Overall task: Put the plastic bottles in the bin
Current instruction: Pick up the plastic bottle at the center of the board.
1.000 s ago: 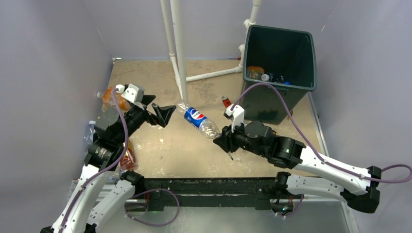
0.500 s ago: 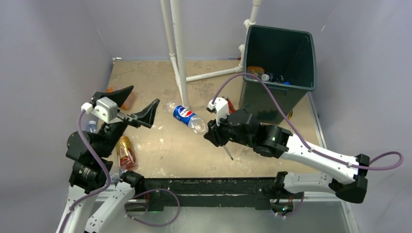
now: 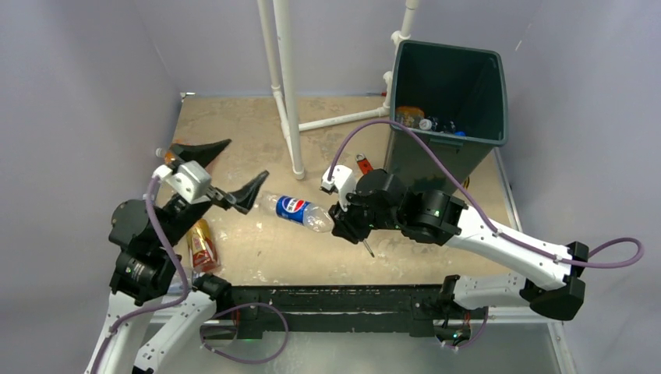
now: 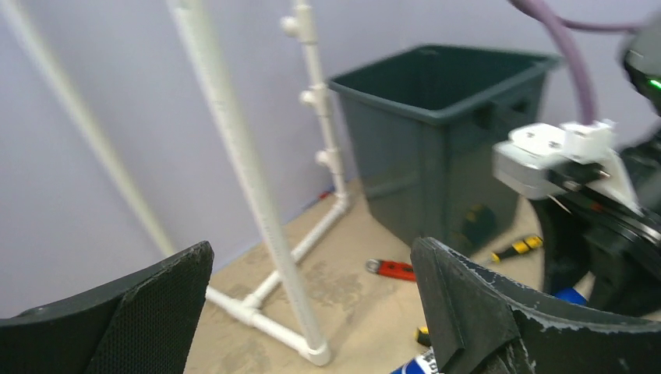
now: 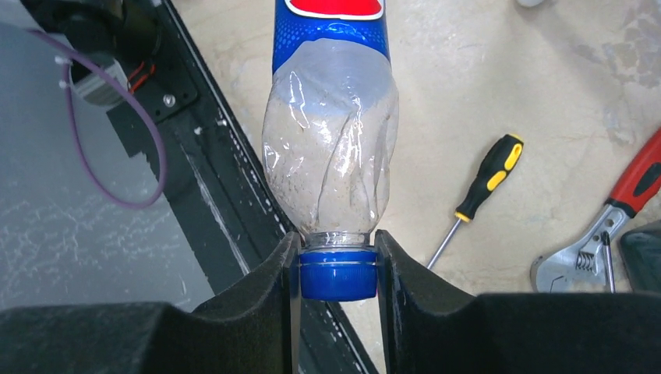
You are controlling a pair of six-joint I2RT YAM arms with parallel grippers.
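A clear plastic bottle with a blue Pepsi label [image 3: 298,210] [image 5: 331,148] is held by its blue cap [image 5: 337,273]. My right gripper [image 3: 334,222] [image 5: 337,261] is shut on that cap, and the bottle's body points left. My left gripper [image 3: 226,171] [image 4: 312,312] stands wide open with nothing between its jaws; one fingertip [image 3: 253,187] is close to the bottle's base. The dark green bin [image 3: 483,70] [image 4: 436,117] stands at the back right with several bottles [image 3: 417,119] inside. A red-labelled bottle [image 3: 201,244] lies by the left arm.
A white pipe frame [image 3: 288,86] [image 4: 257,210] rises from the middle back of the table. A red-handled wrench [image 3: 363,164] [image 4: 394,269] [image 5: 623,210] lies in front of the bin. A yellow-and-black screwdriver [image 3: 366,248] [image 5: 483,187] lies under the right arm.
The right arm has carried the Pepsi bottle leftward and nearer. The left gripper drew back to the left and stayed open, its fingertip now near the bottle's base.
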